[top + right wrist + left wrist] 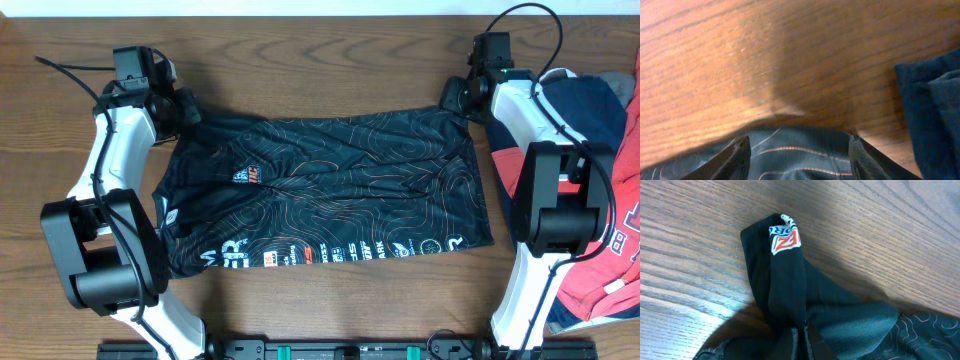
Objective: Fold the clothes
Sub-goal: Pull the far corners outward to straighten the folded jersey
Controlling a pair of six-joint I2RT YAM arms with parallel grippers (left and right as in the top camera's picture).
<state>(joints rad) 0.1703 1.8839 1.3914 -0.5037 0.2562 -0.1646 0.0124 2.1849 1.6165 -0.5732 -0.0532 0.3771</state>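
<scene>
A black jersey (330, 190) with wavy contour lines and a row of sponsor logos lies spread across the middle of the wooden table. My left gripper (182, 112) is shut on the jersey's far left corner; in the left wrist view a black sleeve (785, 280) with a red-and-white logo sticks out beyond the closed fingers (802, 342). My right gripper (458, 98) is at the jersey's far right corner, open, with its fingers (800, 155) straddling the fabric edge (800, 145). Red-and-navy garments (610, 200) lie at the right.
The pile of red-and-navy clothes (600, 110) fills the table's right edge behind my right arm; a navy piece (930, 110) shows in the right wrist view. Bare wood (320, 60) runs along the back. Arm bases (110, 260) stand at the front.
</scene>
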